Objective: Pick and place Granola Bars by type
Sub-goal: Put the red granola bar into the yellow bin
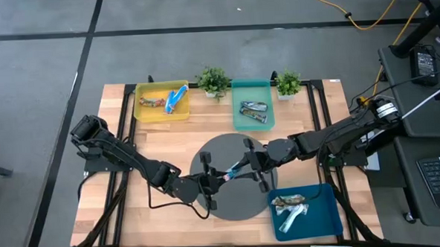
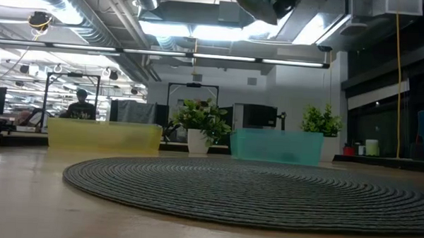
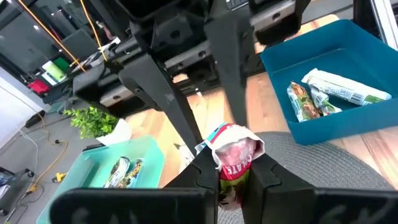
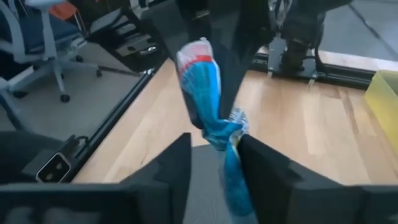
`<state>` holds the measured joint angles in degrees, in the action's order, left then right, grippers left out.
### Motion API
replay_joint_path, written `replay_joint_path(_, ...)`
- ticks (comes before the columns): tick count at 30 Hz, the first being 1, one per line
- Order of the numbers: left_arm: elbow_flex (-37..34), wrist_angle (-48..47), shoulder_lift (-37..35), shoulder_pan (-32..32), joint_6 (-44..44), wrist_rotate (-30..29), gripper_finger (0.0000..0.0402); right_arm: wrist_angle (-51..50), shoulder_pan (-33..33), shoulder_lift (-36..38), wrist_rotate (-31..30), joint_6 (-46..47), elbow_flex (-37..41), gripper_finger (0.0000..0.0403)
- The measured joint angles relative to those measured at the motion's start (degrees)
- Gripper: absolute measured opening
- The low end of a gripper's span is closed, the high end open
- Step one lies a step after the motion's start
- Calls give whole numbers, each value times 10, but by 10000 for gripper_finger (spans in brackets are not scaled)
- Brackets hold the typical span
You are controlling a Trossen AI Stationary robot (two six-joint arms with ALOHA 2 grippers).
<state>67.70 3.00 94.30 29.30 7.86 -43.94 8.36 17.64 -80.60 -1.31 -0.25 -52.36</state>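
Note:
One granola bar [image 1: 229,173], blue and white with a red-marked end, hangs in the air over the round grey mat [image 1: 231,205]. My left gripper [image 3: 233,180] is shut on its red-and-white end. My right gripper [image 4: 214,158] faces it from the table's right and is open. The bar's blue end [image 4: 225,140] runs back between its fingers, close to one of them, with a gap to the other. Other bars lie in the yellow tray [image 1: 160,111], the teal tray [image 1: 253,123] and the blue tray [image 1: 324,216]. My left gripper pinches the bar's red-and-white end [image 3: 235,158] between its two fingers, coming level from the table's left, along the bar. The bar is lifted clear of the mat and reaches out toward the right gripper. My right gripper: whether a finger [image 4: 258,168] touches the blue end I cannot tell.
Two small potted plants [image 1: 214,80] [image 1: 287,83] stand at the far edge beside the yellow and teal trays. The blue tray sits at the near right corner. Bare wood shows left of the mat [image 1: 126,194]. In the low view a person [image 2: 80,106] sits far behind the table.

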Motion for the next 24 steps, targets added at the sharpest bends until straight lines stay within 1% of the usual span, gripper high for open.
replay_joint_path(4,0,-4,0,0,0,-5,21,-89,9,0,-1,2,-48,178)
replay_joint_path(8,0,-25,0,0,-2,-25,21,-186,25,1,-9,7,-107,204)
replay_joint_path(10,0,-35,0,0,-9,-35,21,-247,37,1,-42,0,-137,207)
replay_joint_path(15,0,-58,0,7,-14,-77,21,-384,70,2,-164,8,-197,209)
replay_joint_path(17,0,-81,-1,14,-24,-109,21,-420,87,8,-193,23,-201,209)
replay_joint_path(19,0,-123,-7,20,-42,-136,21,-439,104,20,-205,30,-200,209)
replay_joint_path(24,0,-262,-43,16,-159,-191,21,-431,140,79,-251,35,-161,209)
